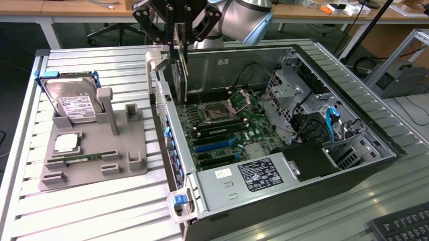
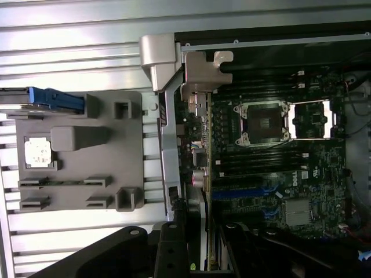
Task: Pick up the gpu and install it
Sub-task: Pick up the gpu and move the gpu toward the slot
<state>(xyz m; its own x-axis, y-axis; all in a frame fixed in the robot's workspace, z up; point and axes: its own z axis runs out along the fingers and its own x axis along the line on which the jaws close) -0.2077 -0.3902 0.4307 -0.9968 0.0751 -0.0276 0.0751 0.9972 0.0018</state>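
Note:
The gpu [image 1: 180, 70], a thin dark card seen edge-on, hangs upright from my gripper [image 1: 178, 31], which is shut on its top edge. It is near the left wall of the open computer case [image 1: 348, 165], over the motherboard's edge, and touches no slot. The blue expansion slots [image 1: 214, 145] lie lower on the board, toward the front. In the wrist view the gpu's silver end bracket [image 2: 203, 72] points away from my black fingers [image 2: 168, 249], beside the case's grey latch [image 2: 157, 55].
A grey fixture [image 1: 127, 160] at the exterior view's left holds a hard drive [image 1: 75, 103], a processor chip [image 1: 67, 143] and a RAM stick [image 1: 80, 159]. Inside the case are the CPU socket [image 1: 218, 113], power supply [image 1: 248, 175] and drive cage [image 1: 288, 90]. A keyboard [image 1: 402, 226] lies front right.

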